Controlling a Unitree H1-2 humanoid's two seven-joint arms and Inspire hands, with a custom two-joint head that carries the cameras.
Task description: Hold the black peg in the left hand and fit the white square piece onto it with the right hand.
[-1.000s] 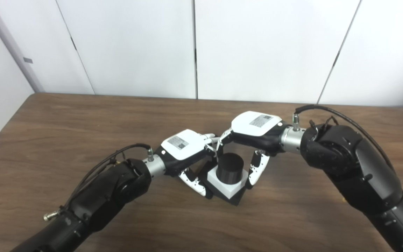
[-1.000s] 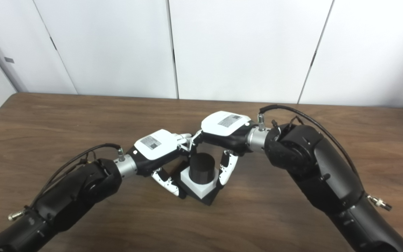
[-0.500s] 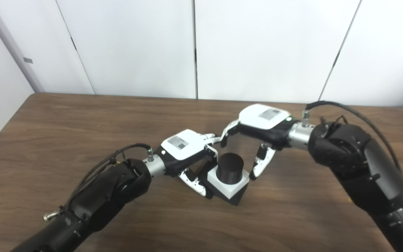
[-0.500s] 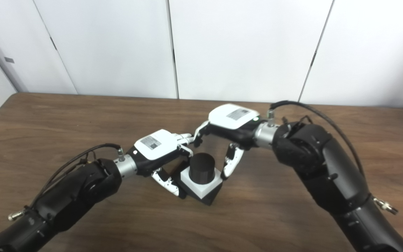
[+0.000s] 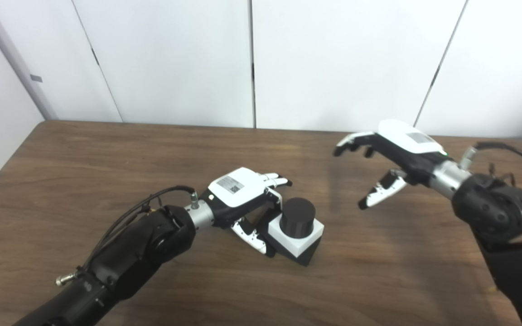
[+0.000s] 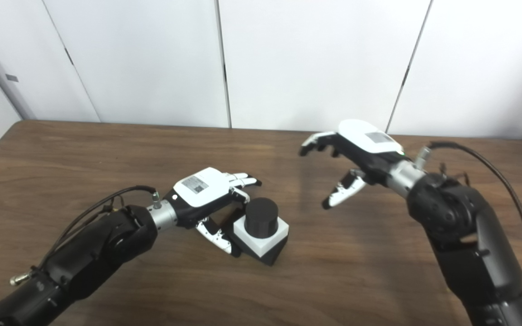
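The black peg [image 5: 297,216] stands upright on its black base on the table, with the white square piece [image 5: 308,235] seated around it. My left hand [image 5: 243,194] is at the assembly's left side, thumb and fingers closed on the base. My right hand [image 5: 390,154] is open and empty, raised above the table to the right of the assembly, well apart from it. Both hands also show in the right eye view, the left hand [image 6: 206,190] at the peg [image 6: 261,216] and the right hand [image 6: 356,151] lifted away.
The brown wooden table [image 5: 107,158] runs back to white wall panels [image 5: 333,63]. The table's left edge is near a grey wall. Nothing else stands on the table.
My right hand has let go of the white piece and drawn back up and to the right. The left hand and the assembly have stayed put.
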